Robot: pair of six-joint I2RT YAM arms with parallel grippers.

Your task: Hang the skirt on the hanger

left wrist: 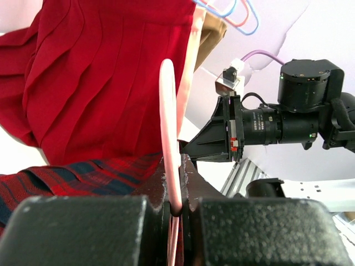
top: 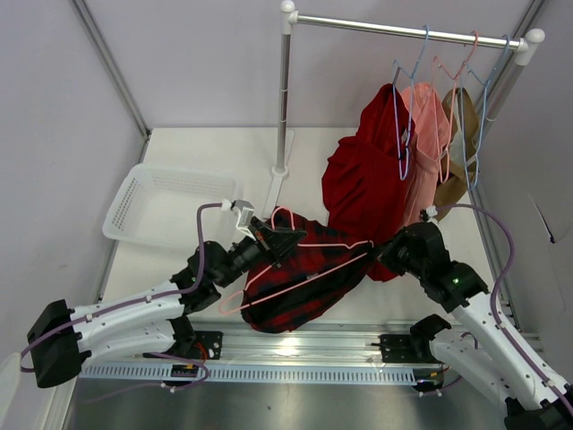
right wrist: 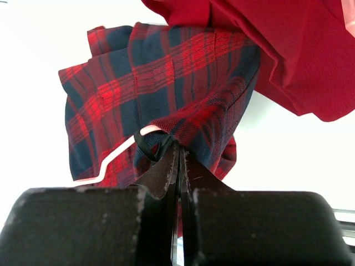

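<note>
The red-and-black plaid skirt [top: 304,278] is held up over the table between the arms. The pale-pink wire hanger [top: 309,260] lies across it, hook to the back. My left gripper [top: 271,240] is shut on the hanger's hook; in the left wrist view the pink wire [left wrist: 171,138] runs up from between the closed fingers. My right gripper [top: 387,253] is shut on the skirt's right edge. In the right wrist view the plaid cloth [right wrist: 166,88] and a black loop [right wrist: 145,148] are pinched at the fingertips, with the hanger wire [right wrist: 119,152] beside them.
A plain red garment [top: 367,179], a salmon-pink garment [top: 428,143] and blue hangers [top: 407,90] hang from the rack at the back right, close above the skirt. A white basket [top: 166,206] stands at the back left. The rack pole [top: 282,98] stands behind the skirt.
</note>
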